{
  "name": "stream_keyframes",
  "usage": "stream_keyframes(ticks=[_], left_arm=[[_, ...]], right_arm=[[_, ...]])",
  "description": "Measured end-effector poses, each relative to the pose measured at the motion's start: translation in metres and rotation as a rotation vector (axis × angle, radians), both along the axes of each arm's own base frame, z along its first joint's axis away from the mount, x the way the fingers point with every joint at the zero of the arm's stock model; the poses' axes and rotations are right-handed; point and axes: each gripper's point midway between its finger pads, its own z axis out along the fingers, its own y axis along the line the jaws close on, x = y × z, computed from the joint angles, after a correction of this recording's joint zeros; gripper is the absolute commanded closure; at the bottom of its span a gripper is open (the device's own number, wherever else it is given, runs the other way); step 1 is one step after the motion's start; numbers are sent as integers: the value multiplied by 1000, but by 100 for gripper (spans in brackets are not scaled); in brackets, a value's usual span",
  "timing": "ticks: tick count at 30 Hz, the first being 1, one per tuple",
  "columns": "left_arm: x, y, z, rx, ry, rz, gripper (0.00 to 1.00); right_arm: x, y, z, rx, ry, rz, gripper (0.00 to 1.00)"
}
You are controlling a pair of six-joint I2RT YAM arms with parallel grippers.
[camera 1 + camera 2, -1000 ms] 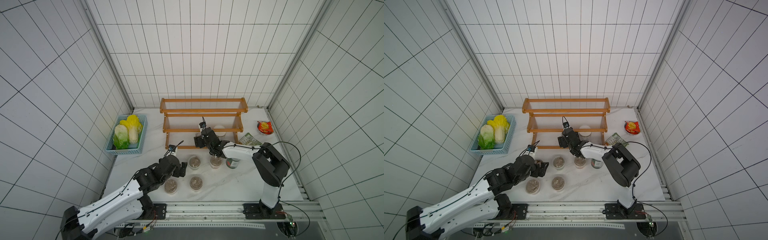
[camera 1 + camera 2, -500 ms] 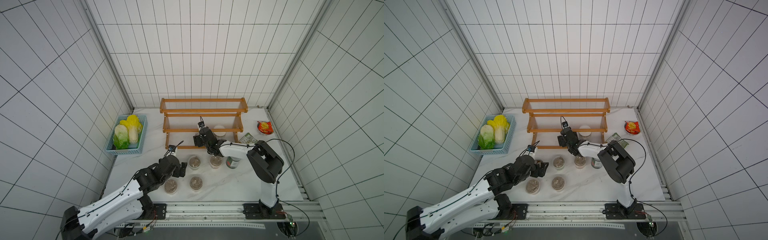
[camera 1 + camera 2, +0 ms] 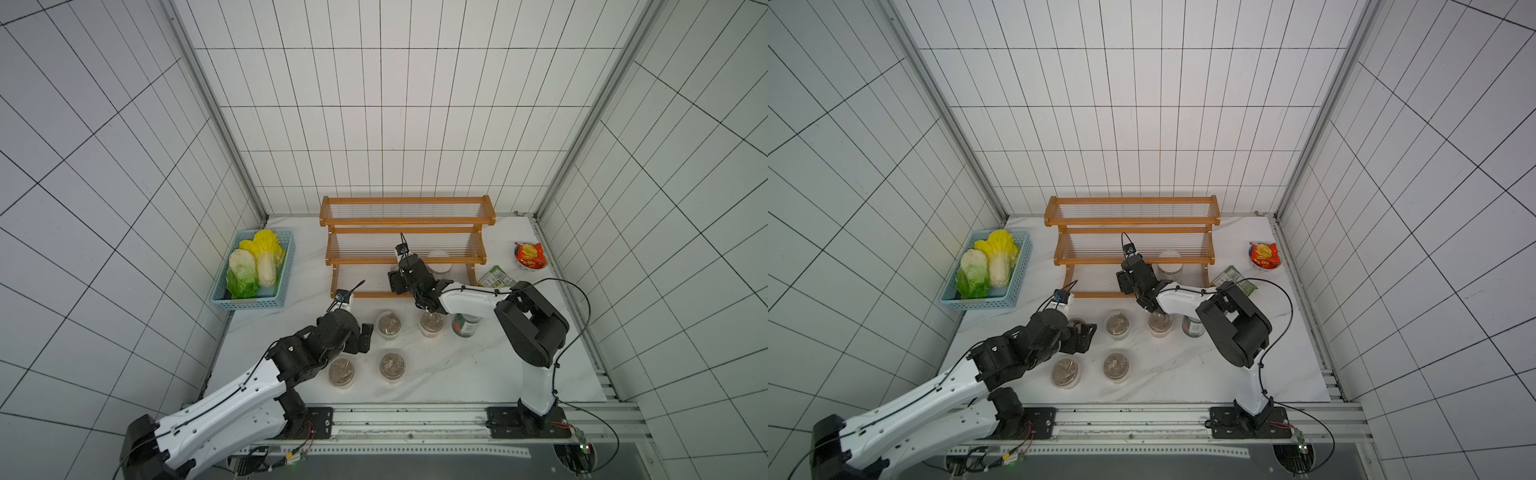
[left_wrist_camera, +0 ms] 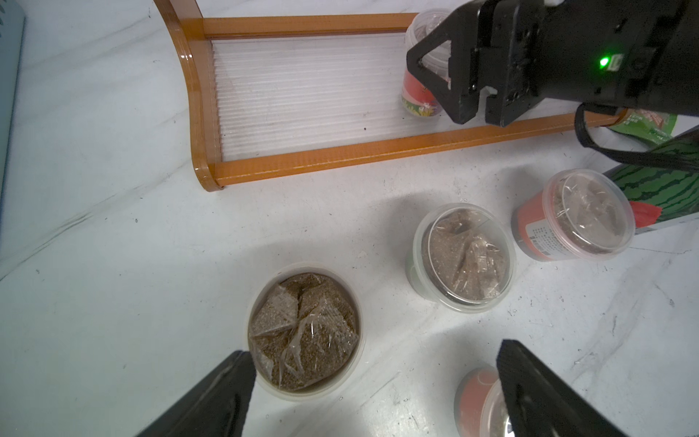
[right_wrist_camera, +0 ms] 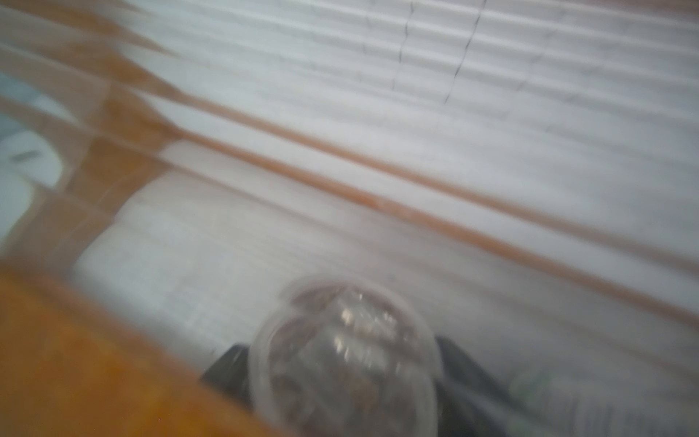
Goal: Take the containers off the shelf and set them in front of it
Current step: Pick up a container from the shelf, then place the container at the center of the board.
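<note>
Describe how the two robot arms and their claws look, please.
The left arm and right arm have white shells, black joints and thin black cables. The left claw and right claw are black with flat, wedge-shaped fingers. A green light shows on the right claw's body.

My white marble desk (image 3: 457, 374) is carrying the wooden shelf (image 3: 407, 229) at the back, a blue basket (image 3: 287, 266) to my left, lidded cups (image 3: 389, 324) and a green can (image 3: 465, 329) standing before the shelf, and two snack packets (image 3: 528, 255) to my right.

cups (image 3: 389, 323) stand before the shelf (image 3: 361, 261), the can (image 3: 465, 328) right of them, the basket (image 3: 245, 303) at its left.
</note>
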Motion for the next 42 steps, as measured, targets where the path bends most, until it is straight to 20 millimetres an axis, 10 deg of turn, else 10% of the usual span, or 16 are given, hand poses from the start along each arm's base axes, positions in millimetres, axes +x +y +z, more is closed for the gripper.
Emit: stream_keyframes(ticks=[19,31,42], left_arm=[[3,2,1,1,-3,-2,2],[6,5,0,1,2,1,2],[10,2,-2,-9,13,-11,2]], right_arm=[[-86,3,52,45,-56,180,34],[-188,-48,98,4,-86,305,35],[-291,-87,47,-128,-23,447,35]])
